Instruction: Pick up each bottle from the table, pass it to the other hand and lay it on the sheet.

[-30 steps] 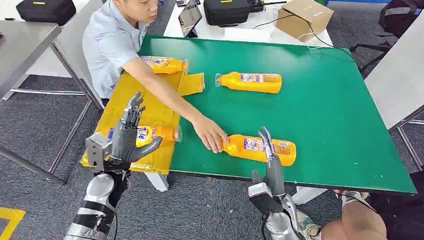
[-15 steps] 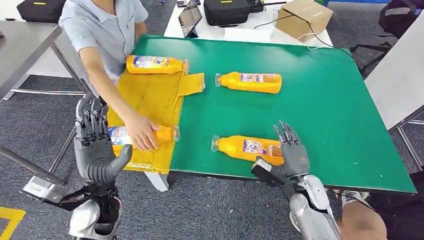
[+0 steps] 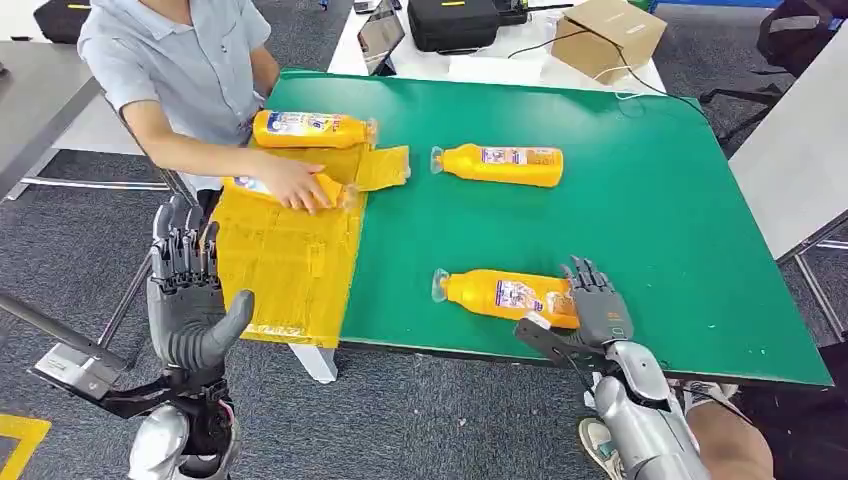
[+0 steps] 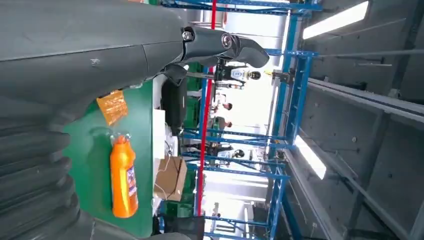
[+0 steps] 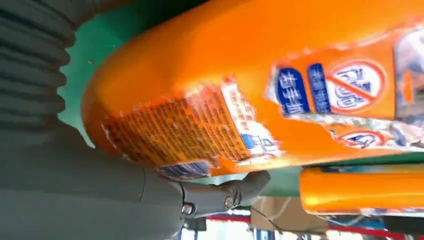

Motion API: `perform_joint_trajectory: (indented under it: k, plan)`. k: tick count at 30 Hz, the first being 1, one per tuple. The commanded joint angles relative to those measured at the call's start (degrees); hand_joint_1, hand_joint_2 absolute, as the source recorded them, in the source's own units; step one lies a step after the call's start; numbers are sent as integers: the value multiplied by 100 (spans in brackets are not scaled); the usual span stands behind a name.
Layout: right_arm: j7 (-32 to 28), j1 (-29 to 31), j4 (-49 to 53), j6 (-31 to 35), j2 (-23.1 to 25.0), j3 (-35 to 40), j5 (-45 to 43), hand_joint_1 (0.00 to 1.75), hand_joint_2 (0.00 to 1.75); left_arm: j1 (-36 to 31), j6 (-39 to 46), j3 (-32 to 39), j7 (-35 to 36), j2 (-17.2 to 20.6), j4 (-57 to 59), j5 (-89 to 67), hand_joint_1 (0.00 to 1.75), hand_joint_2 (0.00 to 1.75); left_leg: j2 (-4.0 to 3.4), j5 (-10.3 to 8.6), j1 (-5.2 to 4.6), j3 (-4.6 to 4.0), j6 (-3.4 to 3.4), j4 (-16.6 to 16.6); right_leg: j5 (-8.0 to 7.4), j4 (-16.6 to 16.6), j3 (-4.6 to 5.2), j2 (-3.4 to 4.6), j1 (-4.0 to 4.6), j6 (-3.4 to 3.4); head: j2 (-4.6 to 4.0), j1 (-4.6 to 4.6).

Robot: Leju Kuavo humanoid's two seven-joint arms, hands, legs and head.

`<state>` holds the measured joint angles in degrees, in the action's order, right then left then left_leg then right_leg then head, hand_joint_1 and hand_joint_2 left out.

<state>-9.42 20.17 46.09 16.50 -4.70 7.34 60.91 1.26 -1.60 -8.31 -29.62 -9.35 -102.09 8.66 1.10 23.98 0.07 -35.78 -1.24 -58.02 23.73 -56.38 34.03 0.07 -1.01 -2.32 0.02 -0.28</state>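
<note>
At the near edge of the green table (image 3: pixel 640 200) our right hand (image 3: pixel 590 310) reaches the base of the nearest bottle (image 3: pixel 505 296), fingers spread around its end; we cannot tell whether they have clamped on it, and it lies flat on the table. Our left hand (image 3: pixel 188 295) waits raised at the near left, fingers apart and holding nothing. On the yellow sheet (image 3: pixel 290 250) at the left, one bottle at the far end (image 3: pixel 310 129) already lies, and a person's hand (image 3: pixel 295 186) rests on a second bottle (image 3: pixel 262 186). Another bottle (image 3: pixel 500 164) lies further back on the table. We judge two bottles remain to lift, pass across and lay down.
</note>
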Motion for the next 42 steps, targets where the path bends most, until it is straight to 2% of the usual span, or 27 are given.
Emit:
perform_joint_trajectory:
  k: [1, 6, 8, 9, 10, 11, 16, 20, 25, 28, 29, 31, 33, 34, 37, 40, 42]
  plan:
    - [-83, 385, -1063, -273, -83, 229, -103, 0, 175, -182, -27, 100, 29, -6, 459, 14, 0, 175, -2, 1, 2, 15, 4, 6, 1, 6, -17, -3, 3, 6, 0, -2]
    - [-83, 385, -1063, -273, -83, 229, -103, 0, 175, -182, -27, 100, 29, -6, 459, 14, 0, 175, -15, 3, 5, 34, 6, 6, 1, 9, -30, -4, 7, 8, 0, 0]
    - [-297, 453, -1225, -393, -47, 240, -259, 3, 175, -227, -37, 68, 32, 9, 505, 16, 0, 175, -14, 3, 6, 43, 9, 7, 3, 11, -40, -7, 9, 12, 0, 0]
    - [-379, 467, -1264, -409, -43, 272, -287, 143, 175, -245, -41, 59, 34, 11, 523, 24, 0, 175, -15, 2, 6, 40, 7, 6, 1, 10, -35, -5, 9, 9, 0, 0]
    - [-519, 504, -1350, -399, -20, 301, -362, 169, 175, -283, -51, 41, 34, 15, 564, 49, 0, 175, -14, 1, 3, 35, 5, 5, 0, 7, -29, -4, 5, 5, 0, -2]
    - [-675, 536, -1433, -348, 16, 316, -474, 175, 175, -319, -56, 21, 30, 16, 604, 74, 0, 175, -16, 2, 7, 42, 8, 6, 0, 11, -38, -5, 10, 10, 0, 0]
    - [-1413, 371, -1322, -475, 164, 141, -1245, 175, 175, -379, -79, -95, -22, 49, 711, 166, 0, 175, -21, 2, 9, 49, 8, 9, -2, 13, -44, -4, 11, 11, 0, 0]
    - [-1300, -92, -1047, -485, 83, 189, -1326, 175, 175, -42, -130, -156, -29, 46, 455, 178, 0, 175, -16, 6, 9, 58, 10, 14, 2, 17, -51, -3, 12, 12, 0, -2]
    - [-1350, -342, -931, -445, 13, 94, -1440, 175, 175, 138, -261, -147, 53, 55, 364, 255, 0, 175, -14, 11, 12, 66, 11, 13, 7, 20, -60, -6, 17, 11, 0, -2]
    - [-1566, -527, -639, -541, 81, -140, -1746, 175, 175, 236, -322, -149, 149, 41, 355, 308, 0, 175, -13, 9, 9, 49, 9, 7, 5, 13, -39, -4, 12, 7, 0, -2]
    - [-1861, -731, -194, -783, 212, -370, -2160, 175, 175, 292, -216, -150, 193, 10, 340, 174, 0, 175, -7, 11, 12, 63, 12, 13, 9, 22, -56, -13, 16, 12, 0, 0]
    - [-1903, -847, 47, -835, 269, -388, -2226, 175, 175, 340, -159, -173, 203, -18, 321, 115, 0, 175, -13, 9, 9, 47, 9, 6, 5, 13, -37, -1, 12, 7, 0, 0]
    - [-2181, -1243, 992, -905, 504, -542, -2612, 175, 175, 466, 143, -245, 170, -94, 258, -193, 0, 175, -12, 12, 13, 51, 11, 6, 8, 16, -44, -5, 15, 11, 0, 0]
    - [-2064, -1335, 1237, -943, 547, -506, -2616, 175, 175, 506, 171, -289, 158, -101, 240, -224, 0, 175, -16, 12, 11, 45, 11, 4, 7, 12, -37, 0, 13, 10, 0, 0]
    - [-2312, -1799, 2443, -932, 889, -533, -3065, 175, 175, 752, 304, -457, 219, -199, 198, -432, 0, 175, -23, 12, 7, 36, 10, 3, 6, 6, -27, 8, 9, 9, 0, 0]
    - [-2218, -1836, 2562, -941, 910, -487, -3050, 175, 175, 795, 336, -502, 186, -210, 204, -460, 0, 175, -25, 14, 6, 26, 10, 3, 7, 4, -17, 9, 8, 9, 0, -2]
    - [-2551, -2000, 2986, -913, 1074, -534, -3409, 175, 175, 861, 425, -571, 190, -241, 240, -606, 0, 175, -24, 14, 5, 15, 11, 2, 8, 2, -8, 10, 8, 10, 0, -2]
